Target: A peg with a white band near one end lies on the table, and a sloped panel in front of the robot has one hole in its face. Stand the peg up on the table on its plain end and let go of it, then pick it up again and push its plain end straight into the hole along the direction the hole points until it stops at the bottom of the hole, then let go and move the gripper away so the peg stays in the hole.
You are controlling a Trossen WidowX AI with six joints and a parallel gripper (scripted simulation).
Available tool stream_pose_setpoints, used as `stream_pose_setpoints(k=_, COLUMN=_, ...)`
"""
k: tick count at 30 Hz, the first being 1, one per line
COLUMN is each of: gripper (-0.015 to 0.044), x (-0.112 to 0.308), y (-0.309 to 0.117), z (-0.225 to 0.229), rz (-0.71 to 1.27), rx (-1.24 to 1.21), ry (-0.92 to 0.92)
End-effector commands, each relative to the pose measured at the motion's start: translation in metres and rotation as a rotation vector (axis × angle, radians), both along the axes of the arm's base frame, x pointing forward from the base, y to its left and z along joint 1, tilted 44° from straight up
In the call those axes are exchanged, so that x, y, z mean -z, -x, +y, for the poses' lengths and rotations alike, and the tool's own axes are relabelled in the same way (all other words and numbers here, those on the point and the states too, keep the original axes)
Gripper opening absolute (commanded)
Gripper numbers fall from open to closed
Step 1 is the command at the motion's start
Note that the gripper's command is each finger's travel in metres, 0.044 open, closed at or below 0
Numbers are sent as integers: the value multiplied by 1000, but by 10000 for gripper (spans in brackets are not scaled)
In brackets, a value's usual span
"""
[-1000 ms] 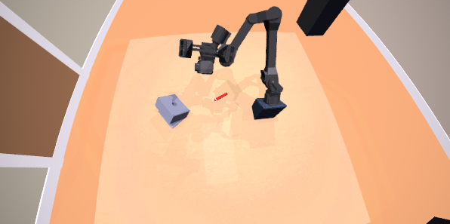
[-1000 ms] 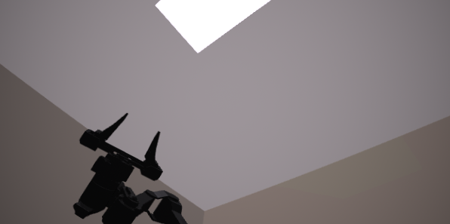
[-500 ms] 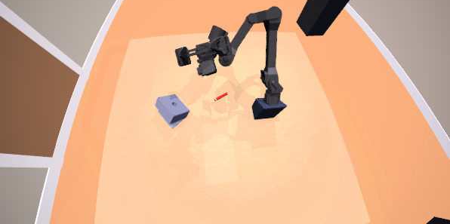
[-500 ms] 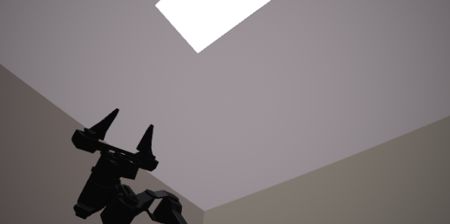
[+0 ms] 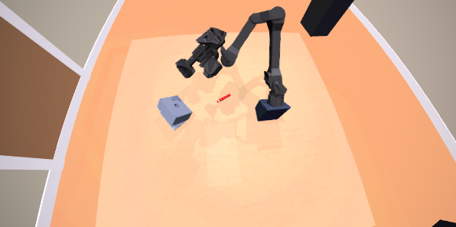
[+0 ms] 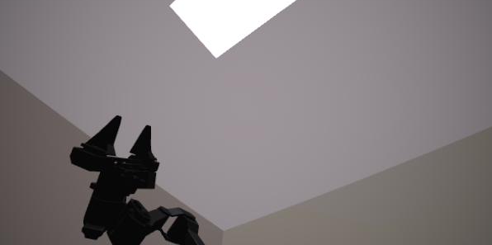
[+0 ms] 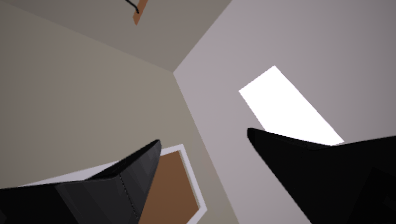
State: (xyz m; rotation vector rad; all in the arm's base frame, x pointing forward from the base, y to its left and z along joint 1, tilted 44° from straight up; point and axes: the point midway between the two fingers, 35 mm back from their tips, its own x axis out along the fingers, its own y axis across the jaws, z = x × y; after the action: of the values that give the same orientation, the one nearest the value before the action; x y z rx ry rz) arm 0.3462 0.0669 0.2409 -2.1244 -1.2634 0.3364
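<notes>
A small red peg [image 5: 224, 98] lies on its side on the table, with its white band near the lower-left end in the top view. The pale blue-grey sloped panel [image 5: 168, 108] stands to its left, with one dark hole [image 5: 176, 105] in its face. My gripper [image 6: 134, 121] [image 7: 204, 137] is open and empty. It is held high above the table, its fingers pointing up toward the ceiling. Neither peg nor panel shows in the exterior view or the wrist view.
My arm's dark blue base [image 5: 271, 111] stands to the right of the peg. The arm rises from it and bends over toward the upper left. A black box [image 5: 330, 5] shows at the upper right. A bright ceiling light [image 6: 248, 5] [image 7: 290, 107] is in view.
</notes>
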Motion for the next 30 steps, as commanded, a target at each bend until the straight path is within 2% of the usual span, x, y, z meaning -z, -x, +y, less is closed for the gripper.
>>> stream_pose_setpoints(k=1, gripper=440, x=2, y=-7, z=-3, rz=109, rx=25, ry=-65)
stream_pose_setpoints(k=30, gripper=440, x=32, y=-49, z=-25, rz=908, rx=231, ry=-638)
